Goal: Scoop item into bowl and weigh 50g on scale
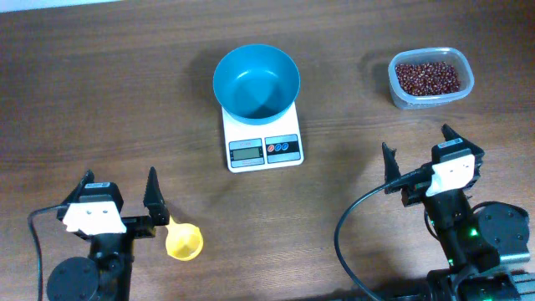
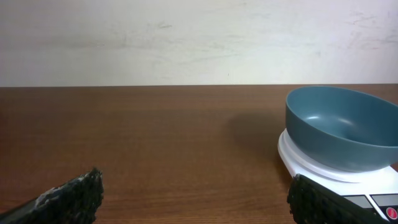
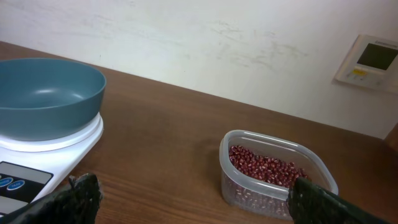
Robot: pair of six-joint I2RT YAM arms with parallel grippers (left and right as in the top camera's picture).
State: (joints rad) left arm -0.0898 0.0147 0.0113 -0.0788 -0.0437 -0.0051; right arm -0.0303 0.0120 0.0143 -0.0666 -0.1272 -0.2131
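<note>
Only from overhead is the whole layout seen. The bowl (image 1: 256,84) is set on the scale (image 1: 264,150) at mid-desk, and the beans (image 1: 427,77) are heaped in a clear tub (image 1: 465,86) well apart to the right, on the brown wood-grain desk (image 1: 100,84). A yellow scoop (image 1: 184,242), shown in no wrist view, is laid near the front edge just beside the left tool (image 1: 119,179); whether the two touch cannot be told. The pale scuffed wall (image 2: 199,37) is given only by the wrist views, and a white wall panel (image 3: 372,60) with a small screen only by the right one. The bowl is seen as round, deep, smooth blue plastic, empty inside, about as wide as the flat white rectangular scale, on which a grey display and red and blue round buttons are carried. The tub is a thin, transparent rounded rectangle, and the beans in it are small, glossy, reddish-brown grains. Both arms are placed at the near edge, with the tools held low and level and pointed toward the far side. The right tool (image 1: 416,140) is turned slightly aslant, in front of the tub. Both tools are spread wide, with nothing between the dark, rough-edged fingers (image 2: 68,199).
</note>
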